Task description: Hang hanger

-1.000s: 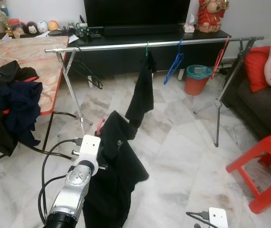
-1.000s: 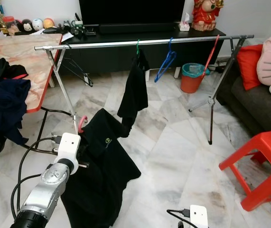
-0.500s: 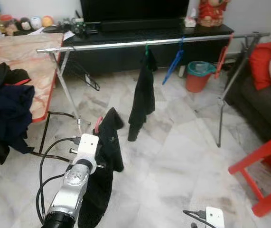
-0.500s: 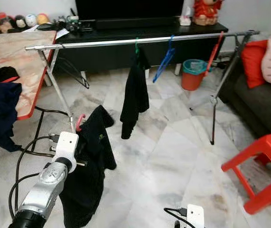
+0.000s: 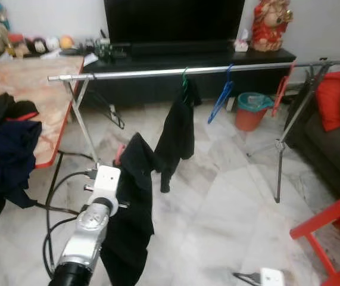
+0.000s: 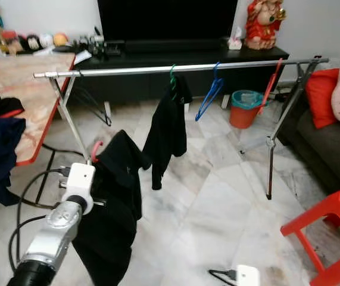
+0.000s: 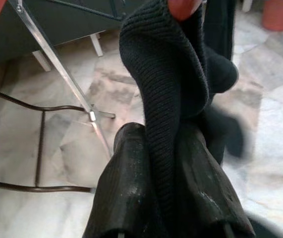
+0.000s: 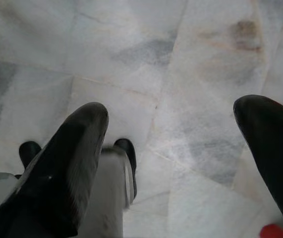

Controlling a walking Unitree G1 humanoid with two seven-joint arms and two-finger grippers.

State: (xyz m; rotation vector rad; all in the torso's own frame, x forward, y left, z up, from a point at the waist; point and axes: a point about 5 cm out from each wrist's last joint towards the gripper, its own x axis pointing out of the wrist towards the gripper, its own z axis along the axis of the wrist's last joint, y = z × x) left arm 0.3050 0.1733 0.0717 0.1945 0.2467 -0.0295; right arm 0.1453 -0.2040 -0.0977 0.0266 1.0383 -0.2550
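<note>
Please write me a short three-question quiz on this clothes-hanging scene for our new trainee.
1. True or false: the left claw is shut on the black garment.
2. Which colour is the empty hanger beside the hung black garment on the rail? A green, B blue, C yellow.
3. Fill in: the right claw is ____ above the marble floor.

Key: 1 true; 2 B; 3 open.

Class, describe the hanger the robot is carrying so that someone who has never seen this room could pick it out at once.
Start at the long silver clothes rail before the black TV cabinet. In front of it, the left gripper holds up a black knit garment. The pink hanger pokes from its top; the other hangers hang on the rail.
</note>
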